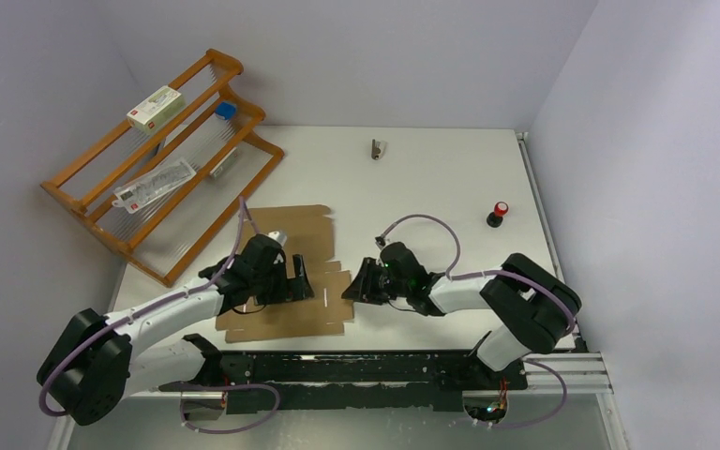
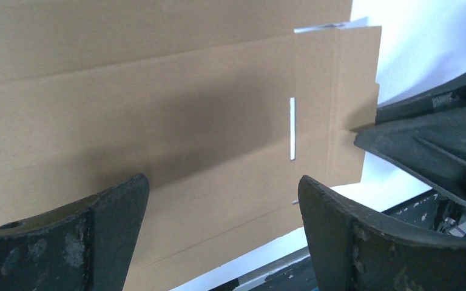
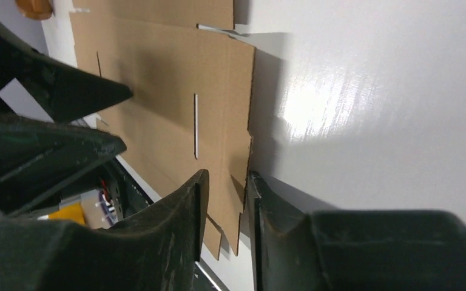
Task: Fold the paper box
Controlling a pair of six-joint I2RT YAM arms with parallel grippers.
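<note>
Status: barely started, by my read. The paper box is a flat die-cut sheet on the table, left of centre in the top view and just above the arm bases. No wall is up and no flap is creased over. The slit near its right edge has no tab in it. The left gripper sits over the middle of the sheet with its jaws spread wide and holds nothing. In its own wrist view, bare cardboard fills the span between the two fingers. I can't tell whether they press on the sheet or hover just above it. The right gripper is at the sheet's right edge, centre of the top view, with its jaws drawn narrow and straddling the edge flap. The right wrist view shows that cardboard edge running into the gap between the fingers. A sliver of gap shows, so I can't call it a firm pinch or not. My guess at the current step is getting hold of the right side flap so it can be lifted while the left arm pins the base. Everything is left to do: raise the sides, fold the end flaps, seat the tabs, close the lid. The wooden rack at upper left and the red-capped object at right are well apart from the work.
</note>
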